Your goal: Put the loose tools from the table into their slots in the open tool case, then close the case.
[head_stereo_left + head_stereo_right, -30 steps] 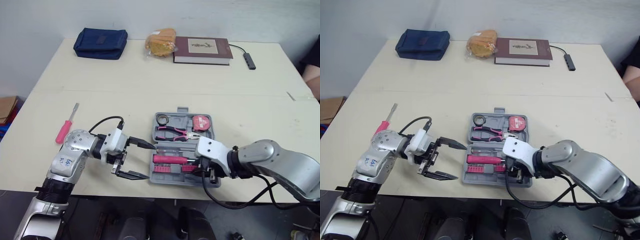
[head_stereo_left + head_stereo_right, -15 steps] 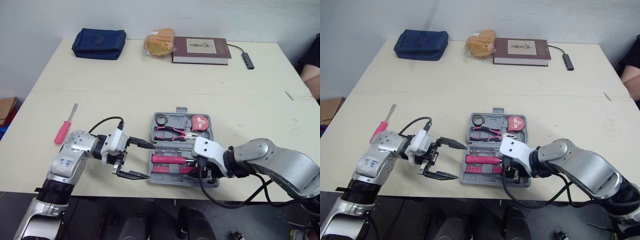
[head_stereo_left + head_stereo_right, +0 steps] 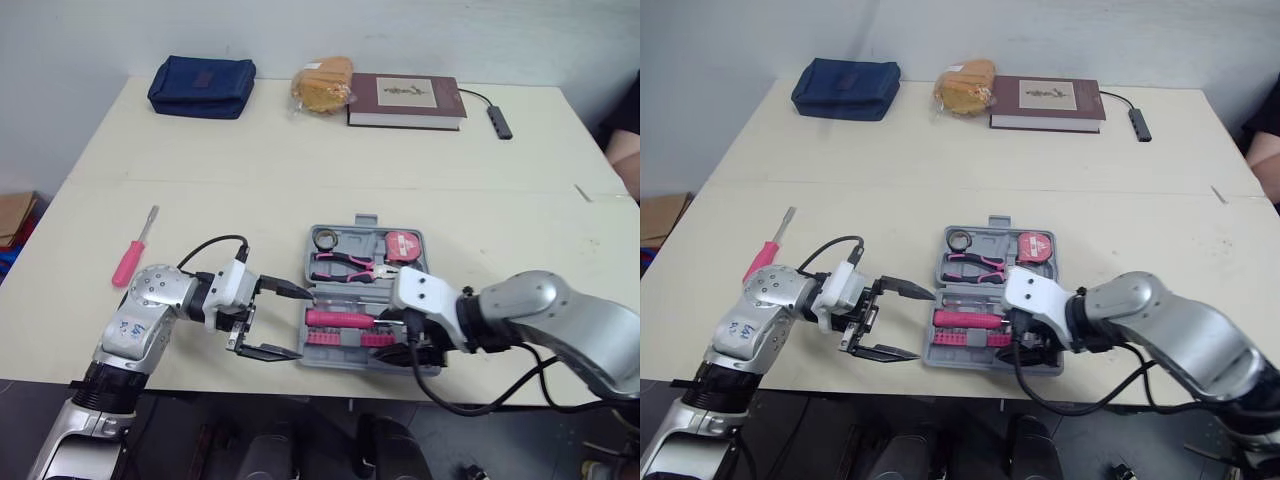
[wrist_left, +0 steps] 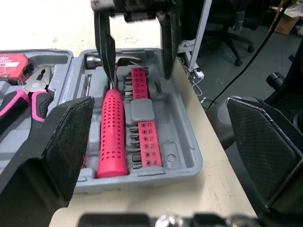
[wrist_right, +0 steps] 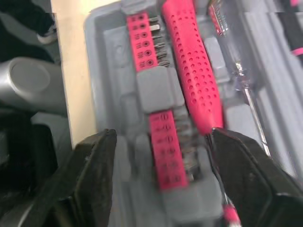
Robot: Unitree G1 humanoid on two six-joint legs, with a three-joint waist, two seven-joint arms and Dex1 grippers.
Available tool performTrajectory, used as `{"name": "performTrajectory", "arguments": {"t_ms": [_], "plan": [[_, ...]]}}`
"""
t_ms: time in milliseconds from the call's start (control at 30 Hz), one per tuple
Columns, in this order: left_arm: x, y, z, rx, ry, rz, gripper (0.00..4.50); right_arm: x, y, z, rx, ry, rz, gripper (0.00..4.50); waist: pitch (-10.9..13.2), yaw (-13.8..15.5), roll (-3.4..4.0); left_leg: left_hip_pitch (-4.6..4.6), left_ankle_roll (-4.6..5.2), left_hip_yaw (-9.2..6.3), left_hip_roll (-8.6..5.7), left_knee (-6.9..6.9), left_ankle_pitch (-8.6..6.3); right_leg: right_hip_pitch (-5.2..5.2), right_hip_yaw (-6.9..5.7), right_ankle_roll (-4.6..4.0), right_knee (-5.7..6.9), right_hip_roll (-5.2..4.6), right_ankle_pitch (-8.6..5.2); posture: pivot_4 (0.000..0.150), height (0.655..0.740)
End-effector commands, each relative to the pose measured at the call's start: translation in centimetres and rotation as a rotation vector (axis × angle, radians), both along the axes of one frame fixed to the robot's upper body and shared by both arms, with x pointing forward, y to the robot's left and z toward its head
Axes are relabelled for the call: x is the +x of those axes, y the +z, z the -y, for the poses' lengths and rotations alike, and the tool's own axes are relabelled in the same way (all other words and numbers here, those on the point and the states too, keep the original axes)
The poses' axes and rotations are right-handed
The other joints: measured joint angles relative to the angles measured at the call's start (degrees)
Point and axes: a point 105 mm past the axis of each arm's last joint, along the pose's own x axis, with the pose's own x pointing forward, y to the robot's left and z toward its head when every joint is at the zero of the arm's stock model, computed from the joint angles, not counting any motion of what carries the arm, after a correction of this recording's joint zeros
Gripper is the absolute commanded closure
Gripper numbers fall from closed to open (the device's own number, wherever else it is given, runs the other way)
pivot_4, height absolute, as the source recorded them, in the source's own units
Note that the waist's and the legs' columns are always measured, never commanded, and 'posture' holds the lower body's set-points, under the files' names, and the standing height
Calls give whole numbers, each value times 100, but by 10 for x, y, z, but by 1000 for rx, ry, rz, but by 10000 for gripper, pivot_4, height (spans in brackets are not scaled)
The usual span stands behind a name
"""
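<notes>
The grey tool case (image 3: 366,223) lies open near the table's front edge. It holds pink-handled pliers (image 3: 343,263), a red tape measure (image 3: 403,244), a pink perforated handle (image 4: 111,132) and pink bit strips (image 4: 145,138). A loose pink screwdriver (image 3: 131,251) lies on the table far to the left. My left gripper (image 3: 281,320) is open just left of the case's near left corner, with nothing in it. My right gripper (image 3: 418,343) hangs open over the near right part of the case, its fingers (image 4: 105,45) straddling the head end of the pink handle.
At the table's far edge are a blue pouch (image 3: 202,86), a bagged loaf (image 3: 322,82), a dark red book (image 3: 405,100) and a cable adapter (image 3: 500,122). A person's arm (image 3: 626,150) shows at the right edge. The case sits close to the front table edge (image 3: 200,372).
My right gripper has shifted slightly over the near part of the case. The left gripper has hardly moved and stays open. The view itself has wobbled.
</notes>
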Motion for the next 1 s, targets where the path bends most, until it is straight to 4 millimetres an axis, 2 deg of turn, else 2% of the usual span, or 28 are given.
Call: {"name": "performTrajectory", "arguments": {"t_ms": [33, 133, 200, 333, 367, 400, 433, 467, 567, 733, 833, 900, 1000], "plan": [[-4, 4, 0, -3, -3, 26, 0, -14, 19, 0, 44, 75, 34, 10474, 1, 20, -1, -1, 0, -1, 1, 0, 0, 0, -1, 0, 0, 0, 0, 1500, 7400], [-4, 4, 0, -9, 1, 30, 0, -18, 32, -1, 208, 137, 111, 10474, 0, 25, -4, 1, 0, -1, 0, 1, 0, 3, 0, 0, -1, -1, 0, 1500, 7400], [-3, 4, 1, -13, 3, 34, 0, -19, 32, 2, 264, 162, 157, 10474, -1, 22, -5, 1, 0, -1, -2, 1, 0, 6, -2, 1, -2, 0, 0, 1500, 7400], [-2, 5, 2, -15, -1, 35, 0, -18, 19, 13, 400, 139, 183, 27950, -4, 22, -10, 5, 3, 2, -3, 2, 1, 10, -1, 3, 1, 2, 2, 1500, 7400], [-2, 5, 2, -12, -6, 36, 0, -15, 11, 18, 381, 123, 196, 32998, -4, 22, -10, 8, 3, 4, -3, 2, 2, 11, -1, 3, 2, 2, 2, 1500, 7400], [-1, 5, 2, -10, -7, 37, 0, -13, 2, 22, 351, 117, 204, 35020, -4, 18, -8, 8, 3, 5, -4, 2, 2, 11, 0, 4, 2, 1, 2, 1500, 7400], [-1, 5, 2, -9, -9, 38, 0, -12, -4, 26, 327, 116, 210, 41174, -4, 17, -9, 9, 7, 8, -6, 2, 4, 10, 3, 5, 5, 0, 3, 1500, 7400], [0, 5, 2, -9, -9, 40, 0, -11, -9, 28, 319, 108, 218, 44852, -4, 16, -9, 11, 7, 8, -5, 2, 4, 11, 3, 5, 4, 1, 3, 1500, 7400], [1, 6, 1, -2, -16, 46, 0, -3, -26, 33, 306, 79, 253, 44852, -4, 12, -9, 12, 6, 7, -5, 2, 4, 11, 3, 5, 6, 1, 3, 1500, 7400], [1, 6, 0, 6, -23, 55, 0, -2, -52, 39, 263, 43, 208, 44852, -4, 10, -9, 14, 6, 9, -3, 3, 4, 11, 3, 5, 8, 3, 3, 1500, 7400], [1, 6, 0, 6, -20, 57, 0, 0, -59, 38, 290, -11, 187, 44852, -5, 12, -11, 17, 6, 8, -3, 6, 4, 15, 4, 5, 10, 2, 3, 1500, 7400], [1, 5, 0, 6, -17, 56, 0, -5, -69, 39, 238, 0, 164, 44852, -6, 3, -12, 22, 6, 7, -2, 6, 4, 19, 5, 5, 10, 3, 3, 1500, 7400], [0, 4, -1, 6, -13, 53, 0, -5, -70, 36, 210, 12, 172, 44852, -6, 1, -12, 73, 2, 7, 1, -4, 2, 73, 5, 3, -2, 4, 1, 1500, 7400]]}}
